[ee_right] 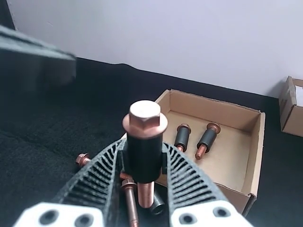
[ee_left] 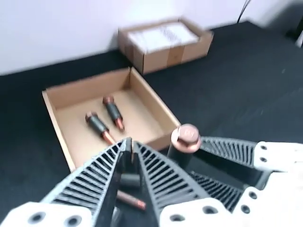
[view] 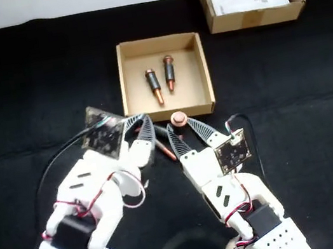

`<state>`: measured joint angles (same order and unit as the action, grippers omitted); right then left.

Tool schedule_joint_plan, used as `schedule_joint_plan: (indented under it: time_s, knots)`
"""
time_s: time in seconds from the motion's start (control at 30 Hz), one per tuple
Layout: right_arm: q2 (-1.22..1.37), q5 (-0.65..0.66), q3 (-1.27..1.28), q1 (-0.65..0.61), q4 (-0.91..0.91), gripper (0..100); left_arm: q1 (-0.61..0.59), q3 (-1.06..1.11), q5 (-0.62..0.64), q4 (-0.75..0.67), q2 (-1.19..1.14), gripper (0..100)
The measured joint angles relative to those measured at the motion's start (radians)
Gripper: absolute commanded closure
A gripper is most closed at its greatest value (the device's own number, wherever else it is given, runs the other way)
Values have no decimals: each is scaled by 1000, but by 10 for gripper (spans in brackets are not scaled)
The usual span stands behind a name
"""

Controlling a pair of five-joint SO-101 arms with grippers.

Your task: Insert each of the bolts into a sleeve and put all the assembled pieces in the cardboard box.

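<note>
Right gripper (ee_right: 143, 152): clamped on a black cylindrical sleeve (ee_right: 143, 163) with a copper-coloured hex-head bolt (ee_right: 144, 119) pushed through it. The head sits on top and the shank tip pokes out below.

Held piece's axis: upright, close to vertical.

Left gripper (ee_left: 129, 144): just beside the right one, fingertips drawn nearly together. A short dark piece shows in the gap, but I cannot tell whether it is gripped or lying on the table underneath.

Under the grippers: a loose copper bolt (ee_right: 129, 198) lies flat on the black cloth-covered table (view: 311, 138), with an empty black sleeve (ee_right: 158, 206) beside it. A second loose bolt (ee_right: 83, 158) lies a little way off.

Open shallow cardboard box (view: 171, 113): straight ahead of the right gripper. In the high view its near wall is just beyond the held bolt's head.

Inside the box: one assembled piece (view: 155, 86) and another assembled piece (view: 169, 72), both lying flat and slightly apart.

Coming move: the right arm has the finished piece and is the nearer to the box, so the likely step is forward over that near wall — tipping the piece from upright to flat as it goes down.

Farther off: a smaller cardboard box holding white paper (view: 255, 17), well apart, by the far wall.

Progress: two pieces boxed, one in hand, loose parts left to pair.
</note>
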<state>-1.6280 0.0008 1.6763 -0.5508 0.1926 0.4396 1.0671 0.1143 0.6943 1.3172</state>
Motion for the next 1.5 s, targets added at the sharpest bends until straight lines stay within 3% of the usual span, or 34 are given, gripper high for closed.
schedule_joint_plan:
  time_s: [0.23, 0.37, 0.67, 0.97, 1.27, 1.5]
  knots:
    - [-2, -32, 0, 21, 14, 992, -115, 81, 0, 0, 150, 990]
    - [0, -153, -57, 71, 163, 992, -253, 221, 3, 0, 213, 990]
    - [66, -180, -295, 75, 373, 992, -399, 534, 9, 0, 364, 990]
    - [543, -192, -695, 78, 422, 992, -462, 609, 9, 5, 477, 990]
    - [1036, -252, -1036, 106, 425, 992, -466, 609, 9, 186, 479, 990]
    - [1370, -252, -1261, 123, 425, 992, -466, 609, 9, 209, 479, 990]
